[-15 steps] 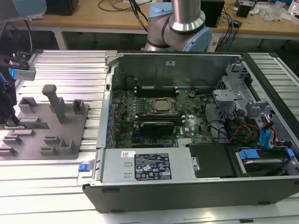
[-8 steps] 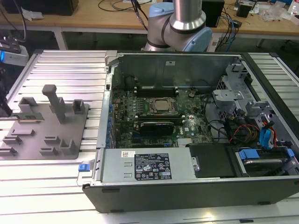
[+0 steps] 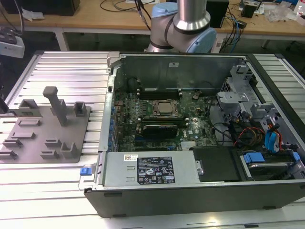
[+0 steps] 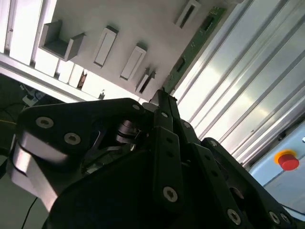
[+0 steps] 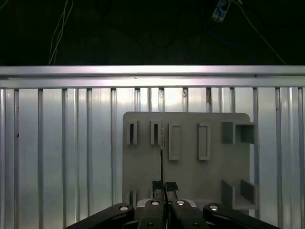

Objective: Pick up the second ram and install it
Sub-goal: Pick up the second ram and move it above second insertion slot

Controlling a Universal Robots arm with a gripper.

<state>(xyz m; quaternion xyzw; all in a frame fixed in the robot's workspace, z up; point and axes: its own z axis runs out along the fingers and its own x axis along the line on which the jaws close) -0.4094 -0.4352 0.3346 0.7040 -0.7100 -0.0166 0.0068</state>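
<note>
The tool (image 5: 163, 187) is pressed together on the second ram (image 5: 162, 152), pinching the thin green stick. In the first wrist view the stick shows edge-on as a hairline over the grey holder plate (image 5: 190, 171), which sits on the ribbed metal table (image 5: 71, 143) at the exterior view's left. The second wrist view shows its green face running out from the fingertips toward the plate's slots. I cannot tell whether the stick's far edge is clear of those slot walls. That looks like the first hazard: any skew in the lift could snag or flex the board. The hold is the second hazard, since such a narrow pinch looks liable to let the stick swivel or creep between the pads. Over at the exterior view's right stands the open computer case (image 3: 267, 191), with the processor (image 3: 165, 108) on its far side. The board around the processor is crowded, and loose cables (image 3: 243, 131) lie to its right. A stick arriving tilted would likely miss its socket, and pressing down then could strain both boards.
</note>
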